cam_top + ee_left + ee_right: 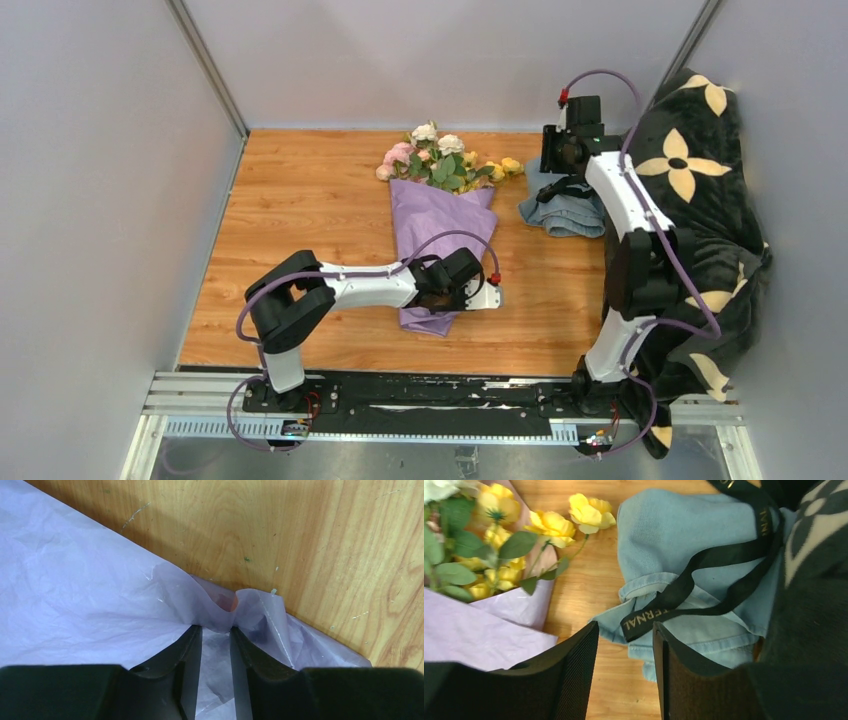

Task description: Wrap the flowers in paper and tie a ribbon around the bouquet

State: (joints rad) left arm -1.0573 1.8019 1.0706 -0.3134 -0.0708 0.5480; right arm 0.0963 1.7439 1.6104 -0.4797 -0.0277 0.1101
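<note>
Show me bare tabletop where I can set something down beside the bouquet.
Widest bare wood: between the left wall and the bouquet, on the table. A smaller patch lies between the bouquet, the denim cloth and the right arm. Crowded: far right, where cloth, ribbon and right gripper meet the yellow blooms.

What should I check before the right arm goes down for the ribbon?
1. Paper wrapped around the flowers: ok, a cone with the blooms out the top.
2. Left gripper holding the wrap: ok, shut on a fold of paper.
3. Right gripper ready: ok, open and holding nothing, over the ribbon end.
4. Ribbon free to lift: cannot tell. It lies on the blue cloth and runs off toward the blanket.
5. Ribbon tied around the bouquet: not ok, not yet done.
</note>
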